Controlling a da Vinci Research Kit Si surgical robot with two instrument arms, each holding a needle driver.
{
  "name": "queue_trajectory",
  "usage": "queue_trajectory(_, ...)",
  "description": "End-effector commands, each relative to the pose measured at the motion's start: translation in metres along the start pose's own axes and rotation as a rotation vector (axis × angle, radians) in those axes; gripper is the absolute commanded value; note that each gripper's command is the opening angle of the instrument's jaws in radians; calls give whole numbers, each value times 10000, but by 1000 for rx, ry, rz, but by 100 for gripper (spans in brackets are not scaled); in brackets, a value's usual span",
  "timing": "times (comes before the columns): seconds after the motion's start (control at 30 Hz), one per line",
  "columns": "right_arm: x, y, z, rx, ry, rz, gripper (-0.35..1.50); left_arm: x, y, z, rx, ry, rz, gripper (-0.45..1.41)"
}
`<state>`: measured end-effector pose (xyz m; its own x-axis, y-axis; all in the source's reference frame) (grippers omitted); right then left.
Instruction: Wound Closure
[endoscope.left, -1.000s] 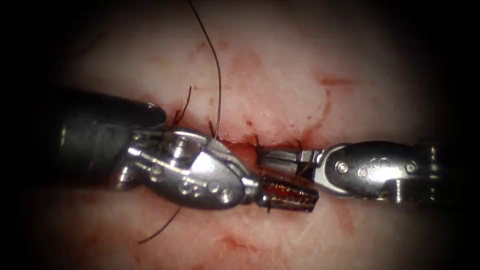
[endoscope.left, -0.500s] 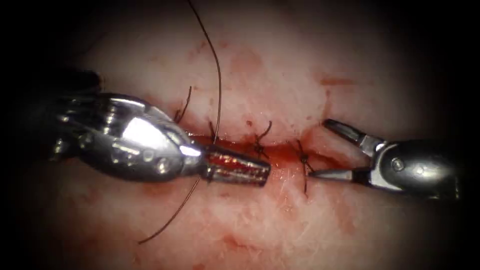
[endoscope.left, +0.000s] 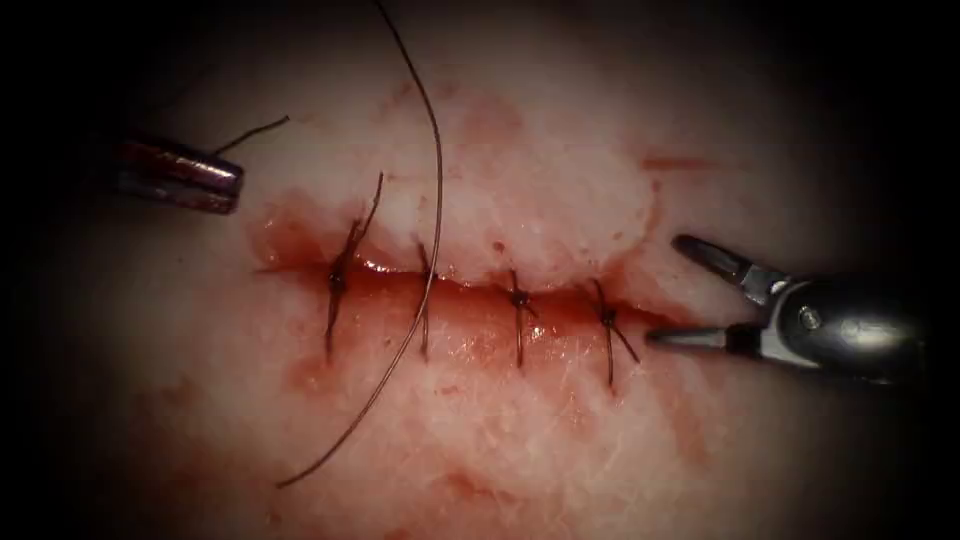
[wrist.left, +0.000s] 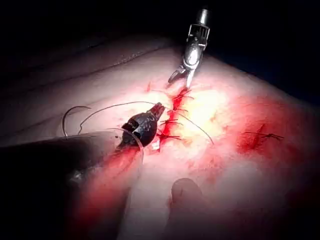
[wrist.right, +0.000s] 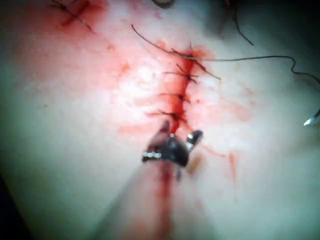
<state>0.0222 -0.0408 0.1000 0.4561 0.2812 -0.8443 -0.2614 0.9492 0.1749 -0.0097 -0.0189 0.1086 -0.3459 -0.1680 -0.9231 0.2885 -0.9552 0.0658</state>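
Observation:
The cut (endoscope.left: 470, 292) runs across the tissue (endoscope.left: 520, 430) and is crossed by several knotted stitches (endoscope.left: 518, 300). My left tool (endoscope.left: 225, 183) sits above and left of the cut, jaws shut on a short piece of thread (endoscope.left: 255, 130) that sticks out of the tip. At the cut's right end my right tool (endoscope.left: 668, 290) holds nothing, its jaws wide open. A long thread (endoscope.left: 437, 180) lies loose across the cut. In the left wrist view a thin curved arc (wrist.left: 67, 117), apparently the needle, rests on the tissue away from both tools.
Red fluid (endoscope.left: 470, 340) wets the cut and the tissue below it. In the left wrist view a second stitched cut (wrist.left: 262, 136) lies off to the side. A cut thread end (endoscope.left: 372, 205) stands up from the leftmost stitch.
My left tool has drawn back from the cut to the upper left, carrying the short thread piece. The right tool's jaws opened and backed off to the right, uncovering the stitches.

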Motion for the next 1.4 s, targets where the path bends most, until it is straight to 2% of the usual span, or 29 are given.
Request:
queue_trajectory(0.03,-2,-2,8,-3,0,5,133,-13,1,12,8,-19,-18,-45)
queue_trajectory(0.13,-4,0,5,-8,-2,10,133,-47,6,30,11,-61,-53,-45)
queue_trajectory(0.17,-5,2,4,-14,-5,16,133,-73,11,42,13,-81,-73,-45)
queue_trajectory(0.23,-7,3,3,-18,-7,24,133,-95,14,51,15,-99,-82,-45)
queue_trajectory(0.27,-8,4,2,-28,-10,28,133,-118,17,60,15,-123,-97,-45)
queue_trajectory(0.33,-9,4,1,-45,-17,34,133,-140,18,66,22,-133,-90,-45)
queue_trajectory(0.37,-10,4,1,-54,-20,37,133,-144,18,67,21,-137,-99,-38)
queue_trajectory(0.4,-10,4,1,-58,-22,39,133,-153,17,68,23,-143,-118,-1)
queue_trajectory(0.47,-11,4,1,-61,-24,42,133,-163,13,63,28,-144,-191,49)
queue_trajectory(0.53,-11,4,0,-59,-26,42,133,-166,10,54,40,-149,-258,83)
queue_trajectory(0.57,-11,4,0,-58,-26,42,133,-166,8,48,50,-155,-290,93)
queue_trajectory(0.77,-13,2,1,-58,-28,45,133,-158,12,21,42,-185,-424,116)
queue_trajectory(0.9,-13,2,1,-54,-30,44,133,-148,12,8,38,-202,-475,121)
queue_trajectory(1.07,-13,1,1,-54,-30,56,133,-140,21,2,24,-224,-538,109)
queue_trajectory(1.17,-13,1,1,-54,-30,56,133,-139,29,7,2,-252,-566,104)
queue_trajectory(1.4,-12,0,1,-54,-31,68,133,-151,34,31,-37,-229,-600,101)
